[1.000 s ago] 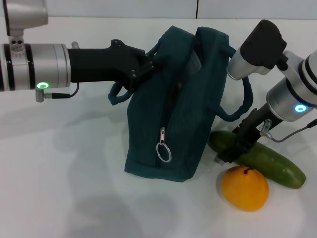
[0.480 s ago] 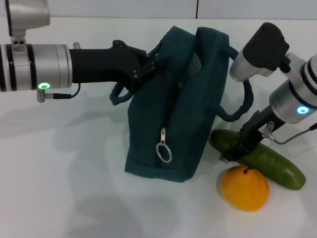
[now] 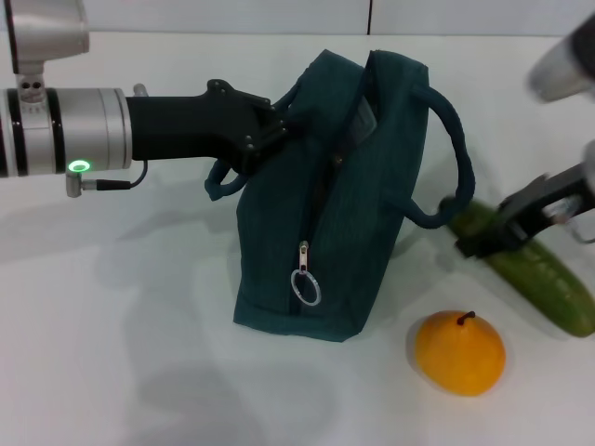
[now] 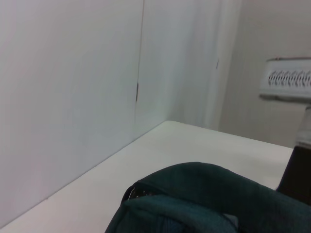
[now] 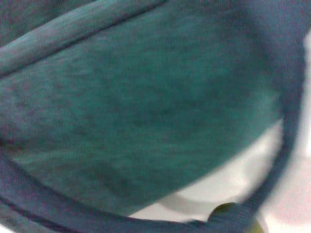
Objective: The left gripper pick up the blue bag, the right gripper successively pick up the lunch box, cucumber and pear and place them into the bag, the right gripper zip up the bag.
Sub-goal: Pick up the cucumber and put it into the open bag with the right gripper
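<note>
The head view looks forward and down on the white worktop [image 3: 139,372] from above, taking in the whole blue bag [image 3: 335,204]. The left wrist view sits low, facing across the bag's top toward a far wall. The right wrist view is pressed close to the bag's fabric. All three share the bag.

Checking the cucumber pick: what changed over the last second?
The right gripper, shut on the cucumber, has swung toward the robot's right, carrying the cucumber away from the pear and apparently up. The left gripper still holds the bag at its top; bag and pear have not moved.
</note>
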You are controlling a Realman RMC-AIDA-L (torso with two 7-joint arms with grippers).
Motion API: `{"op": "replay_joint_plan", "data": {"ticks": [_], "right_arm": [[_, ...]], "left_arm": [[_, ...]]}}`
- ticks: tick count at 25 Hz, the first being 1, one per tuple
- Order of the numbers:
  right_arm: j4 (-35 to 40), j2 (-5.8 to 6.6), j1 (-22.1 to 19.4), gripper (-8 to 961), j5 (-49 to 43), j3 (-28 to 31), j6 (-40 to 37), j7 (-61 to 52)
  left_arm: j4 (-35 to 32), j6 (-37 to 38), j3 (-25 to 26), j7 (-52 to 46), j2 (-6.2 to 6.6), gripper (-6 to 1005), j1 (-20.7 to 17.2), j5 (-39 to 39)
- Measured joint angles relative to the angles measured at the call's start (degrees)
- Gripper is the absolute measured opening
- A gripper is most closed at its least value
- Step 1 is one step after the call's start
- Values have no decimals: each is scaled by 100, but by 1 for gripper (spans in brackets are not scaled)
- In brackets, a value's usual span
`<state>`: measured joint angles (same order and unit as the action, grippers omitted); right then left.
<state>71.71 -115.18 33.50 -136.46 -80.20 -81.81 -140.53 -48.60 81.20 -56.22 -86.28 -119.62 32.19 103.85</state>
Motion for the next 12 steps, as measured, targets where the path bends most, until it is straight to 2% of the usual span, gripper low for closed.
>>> {"op": "replay_joint_plan", "data": {"ticks": [5,12], "right_arm": [[525,-7,-614,548,187,599,38,210],[773,-12,-1089,548,1176,1606,26,909]], "left_arm": [[0,-5,12,168,-7,42,-93,-133],[-2,-7,-3,319,-9,42,-128,-377]]}}
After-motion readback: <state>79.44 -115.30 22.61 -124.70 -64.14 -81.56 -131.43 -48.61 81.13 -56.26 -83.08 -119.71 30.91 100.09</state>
